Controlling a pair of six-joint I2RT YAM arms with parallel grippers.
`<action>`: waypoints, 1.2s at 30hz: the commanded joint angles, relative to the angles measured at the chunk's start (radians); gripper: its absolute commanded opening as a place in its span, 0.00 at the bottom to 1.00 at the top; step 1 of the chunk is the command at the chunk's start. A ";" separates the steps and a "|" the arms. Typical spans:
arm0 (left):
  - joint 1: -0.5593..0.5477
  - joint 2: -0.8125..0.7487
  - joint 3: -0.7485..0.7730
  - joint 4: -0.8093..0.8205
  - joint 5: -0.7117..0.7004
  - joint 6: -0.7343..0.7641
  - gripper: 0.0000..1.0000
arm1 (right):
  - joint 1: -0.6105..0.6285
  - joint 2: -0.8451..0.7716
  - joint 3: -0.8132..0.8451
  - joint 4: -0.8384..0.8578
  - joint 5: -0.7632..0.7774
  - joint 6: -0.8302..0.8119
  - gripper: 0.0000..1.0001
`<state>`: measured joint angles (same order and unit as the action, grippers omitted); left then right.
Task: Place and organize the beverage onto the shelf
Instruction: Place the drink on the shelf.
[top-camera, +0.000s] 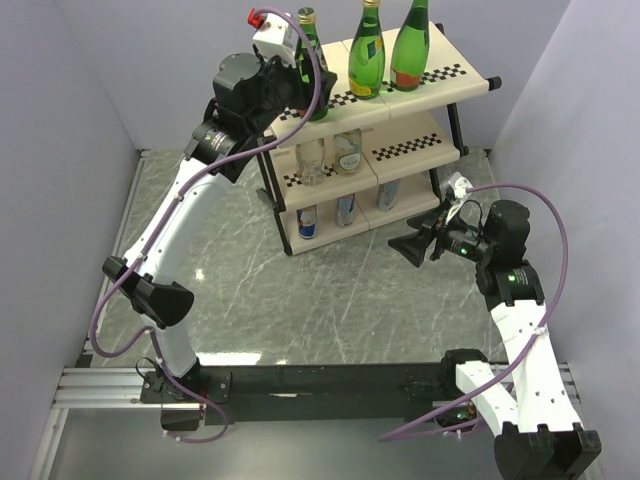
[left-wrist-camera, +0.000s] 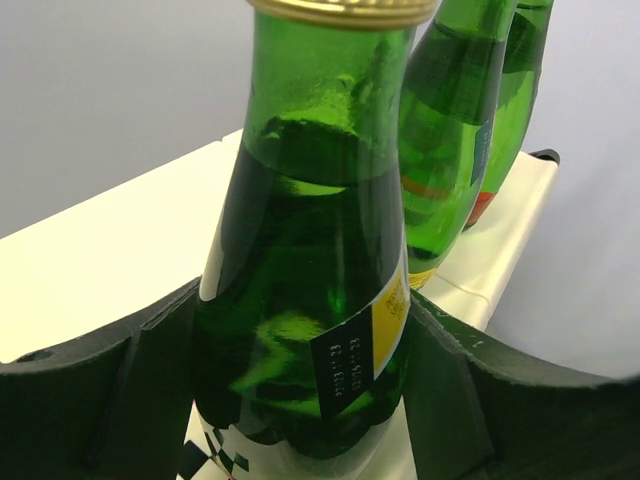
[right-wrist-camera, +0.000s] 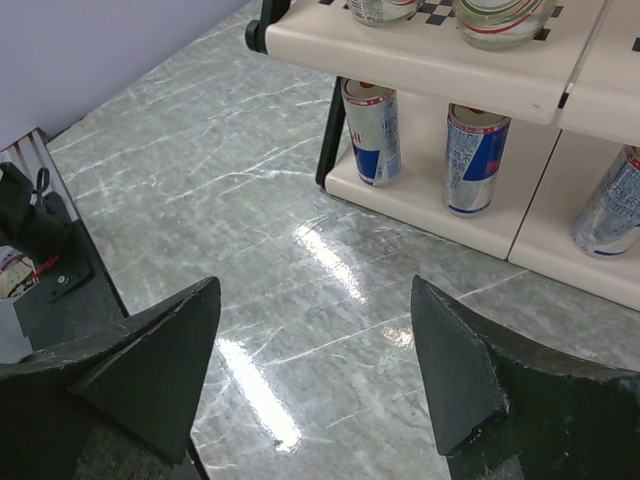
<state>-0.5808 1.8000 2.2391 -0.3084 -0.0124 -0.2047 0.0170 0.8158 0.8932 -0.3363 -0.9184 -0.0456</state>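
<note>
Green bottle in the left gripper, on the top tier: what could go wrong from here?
1. The green bottle stands over the checkered strip at the edge of the shelf's top tier. If the left gripper drags it while letting go, it may tip off.
2. The next green bottle stands close beside it, so a tilt or sideways push could knock that one over too.

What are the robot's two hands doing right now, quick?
The left gripper is opening around a green bottle that stands on top of the shelf.
The right gripper is open and holds nothing.
</note>
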 joint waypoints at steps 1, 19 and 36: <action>0.002 -0.010 0.076 0.146 0.031 -0.035 0.74 | -0.005 -0.014 0.000 0.039 -0.011 0.004 0.82; 0.004 -0.070 0.067 0.141 0.071 -0.041 0.99 | -0.005 -0.010 0.003 0.033 0.006 -0.007 0.82; 0.002 -0.480 -0.376 0.170 0.079 -0.055 0.99 | -0.015 -0.035 0.013 0.032 0.130 -0.036 0.83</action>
<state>-0.5800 1.4223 1.9720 -0.1795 0.1017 -0.2596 0.0120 0.8131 0.8932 -0.3367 -0.8536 -0.0586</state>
